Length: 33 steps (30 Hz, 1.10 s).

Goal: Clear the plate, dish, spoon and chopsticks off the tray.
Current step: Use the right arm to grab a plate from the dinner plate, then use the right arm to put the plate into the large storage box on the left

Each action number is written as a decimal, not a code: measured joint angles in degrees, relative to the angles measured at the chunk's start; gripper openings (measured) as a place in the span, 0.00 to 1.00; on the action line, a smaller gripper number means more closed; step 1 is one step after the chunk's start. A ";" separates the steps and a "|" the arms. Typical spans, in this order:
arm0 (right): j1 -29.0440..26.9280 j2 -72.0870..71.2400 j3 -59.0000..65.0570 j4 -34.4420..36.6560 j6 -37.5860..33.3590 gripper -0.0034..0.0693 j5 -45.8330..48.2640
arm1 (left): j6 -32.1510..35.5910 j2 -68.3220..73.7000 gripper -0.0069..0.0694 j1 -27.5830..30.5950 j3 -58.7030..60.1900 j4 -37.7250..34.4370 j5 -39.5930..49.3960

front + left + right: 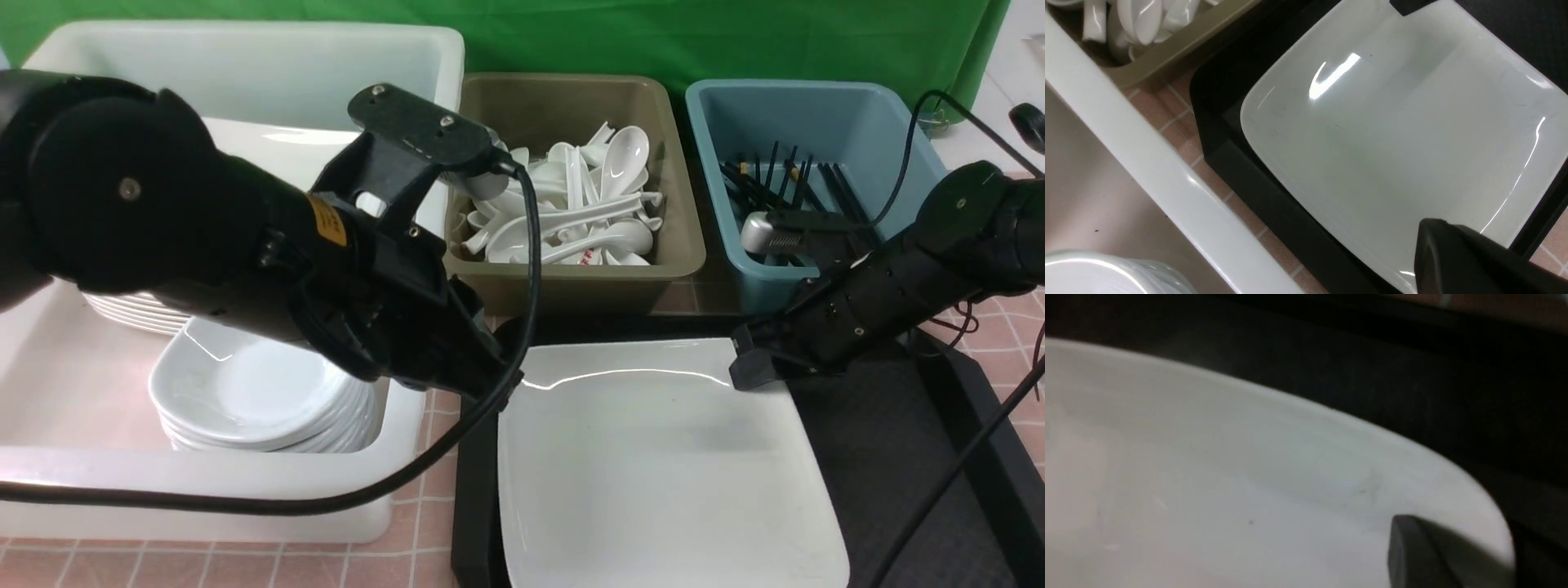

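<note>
One claw tip sits at a far corner of the plate [653, 465]. The right claw [747, 367] has one finger [1425, 551] lying over the plate's corner rim; its other finger is hidden, so I cannot tell whether it pinches the rim or stands spread. The left claw [494, 382] is pressed together, high above the opposite far corner. Beneath both claws the plate rests on the tray [882, 441], whose bare floor runs out to the right claw's right. Beyond the right claw stands a blue tub [906, 131] holding black chopsticks [775, 180]. Beyond the gap between the claws is an olive tub [571, 286] of white spoons [624, 151], with a red-marked spoon [586, 258] among them. To the left claw's left, a white tub [245, 49] holds stacked small dishes [245, 384].
</note>
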 joint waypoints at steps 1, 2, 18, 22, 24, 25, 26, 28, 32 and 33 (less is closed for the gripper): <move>0.00 0.00 0.00 0.17 0.01 0.39 0.20 | -0.35 0.00 0.09 0.00 0.00 0.00 0.00; 0.04 0.00 0.00 0.31 0.01 0.39 0.41 | -0.75 0.00 0.09 0.00 0.00 0.00 0.07; -3.79 -23.05 0.05 -1.14 0.50 0.14 12.48 | -8.17 -4.48 0.09 0.41 0.00 11.92 2.38; -3.79 -28.03 -0.32 -1.59 1.14 0.14 12.71 | -9.60 -6.83 0.09 3.20 -0.14 14.00 3.77; -3.79 -29.53 -1.97 -1.14 1.71 0.14 13.24 | -10.06 -8.20 0.09 6.27 -0.49 14.18 4.45; -3.79 -29.90 -3.52 -0.18 1.78 0.14 13.66 | -10.14 -9.22 0.09 8.55 -0.62 14.18 4.71; -3.79 -29.97 -4.69 0.42 1.78 0.14 13.72 | -10.19 -9.69 0.09 10.22 -0.62 14.12 5.00; -3.25 -29.90 -8.42 2.83 1.89 0.14 13.31 | -10.19 -11.09 0.09 14.84 -0.62 13.68 5.79; -0.20 -27.95 -15.76 6.36 2.76 0.14 11.61 | -10.19 -13.33 0.09 23.92 -0.62 10.62 6.06; 0.74 -27.08 -17.80 6.82 3.17 0.14 11.23 | -10.03 -13.61 0.09 25.93 -0.62 9.85 6.06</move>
